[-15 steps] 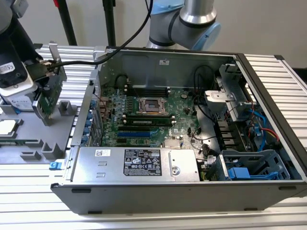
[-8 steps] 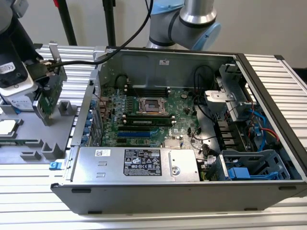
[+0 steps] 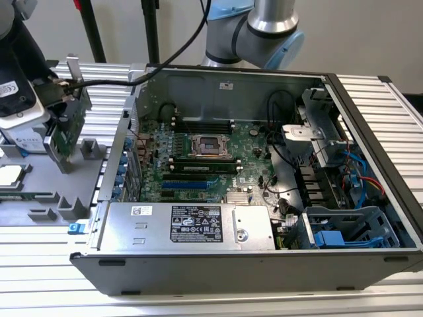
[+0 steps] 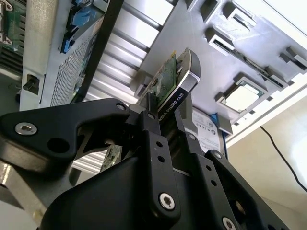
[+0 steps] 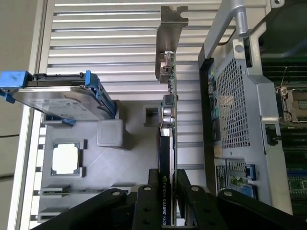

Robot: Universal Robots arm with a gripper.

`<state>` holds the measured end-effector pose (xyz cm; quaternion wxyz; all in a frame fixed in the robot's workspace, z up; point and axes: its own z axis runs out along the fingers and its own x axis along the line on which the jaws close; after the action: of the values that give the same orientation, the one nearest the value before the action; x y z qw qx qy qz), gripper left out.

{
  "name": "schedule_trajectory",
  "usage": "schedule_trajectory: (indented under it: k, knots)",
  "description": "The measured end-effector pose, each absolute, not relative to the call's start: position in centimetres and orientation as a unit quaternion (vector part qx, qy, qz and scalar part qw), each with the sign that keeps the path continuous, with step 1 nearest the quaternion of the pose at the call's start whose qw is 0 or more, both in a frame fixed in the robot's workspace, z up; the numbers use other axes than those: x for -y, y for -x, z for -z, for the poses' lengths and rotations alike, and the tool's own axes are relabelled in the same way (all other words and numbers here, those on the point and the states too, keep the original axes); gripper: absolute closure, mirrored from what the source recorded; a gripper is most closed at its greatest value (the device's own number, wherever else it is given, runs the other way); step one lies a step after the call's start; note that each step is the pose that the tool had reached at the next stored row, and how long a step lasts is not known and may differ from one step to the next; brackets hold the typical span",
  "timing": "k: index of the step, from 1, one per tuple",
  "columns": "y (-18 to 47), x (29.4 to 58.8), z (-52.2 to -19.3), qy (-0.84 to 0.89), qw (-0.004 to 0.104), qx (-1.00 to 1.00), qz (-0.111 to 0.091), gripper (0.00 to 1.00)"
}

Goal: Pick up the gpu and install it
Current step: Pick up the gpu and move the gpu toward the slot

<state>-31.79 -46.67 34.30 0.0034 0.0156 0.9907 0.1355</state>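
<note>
Black-fingered, my pincer clamps the slim green, black-shrouded gpu card above the grey tray, likely keeping its contacts free.

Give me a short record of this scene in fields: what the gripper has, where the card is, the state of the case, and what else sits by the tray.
gripper: black gripper, shut on the card
held item: slim green gpu card with black cooler shroud and silver end bracket, seen edge-on
card location: over the grey parts tray, to the exterior view's left of the case, not installed
case: open grey computer case, large green motherboard exposed
also at tray: square silver processor chip; silver hard drive with blue rails
</note>
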Motion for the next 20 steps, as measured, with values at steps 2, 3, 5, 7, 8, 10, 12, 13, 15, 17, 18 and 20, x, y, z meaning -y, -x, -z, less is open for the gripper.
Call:
schedule_trajectory:
  k: [2, 3, 5, 7, 8, 10, 12, 13, 15, 17, 18, 20]
  knots:
    - [31.8, 46.7, -34.5, -0.016, 0.003, -0.991, -0.136, 1.0]
    - [31.8, 46.7, -34.6, -0.016, 0.003, -0.991, -0.135, 1.0]
    - [31.8, 46.7, -34.7, -0.016, 0.003, -0.991, -0.136, 1.0]
    - [31.8, 46.7, -34.9, -0.016, 0.003, -0.991, -0.136, 1.0]
    - [31.8, 46.7, -35.0, -0.016, 0.003, -0.991, -0.136, 1.0]
    - [31.8, 46.7, -35.2, -0.016, 0.003, -0.991, -0.135, 1.0]
    - [31.8, 46.7, -35.3, -0.016, 0.003, -0.991, -0.135, 1.0]
    - [31.8, 46.7, -35.4, -0.016, 0.003, -0.991, -0.135, 1.0]
    - [31.8, 46.7, -35.6, -0.016, 0.003, -0.991, -0.135, 1.0]
    - [31.8, 46.7, -35.8, -0.016, 0.003, -0.991, -0.135, 1.0]
    - [31.8, 46.7, -35.9, -0.016, 0.003, -0.991, -0.136, 1.0]
    - [31.8, 46.7, -36.2, -0.016, 0.003, -0.991, -0.135, 1.0]
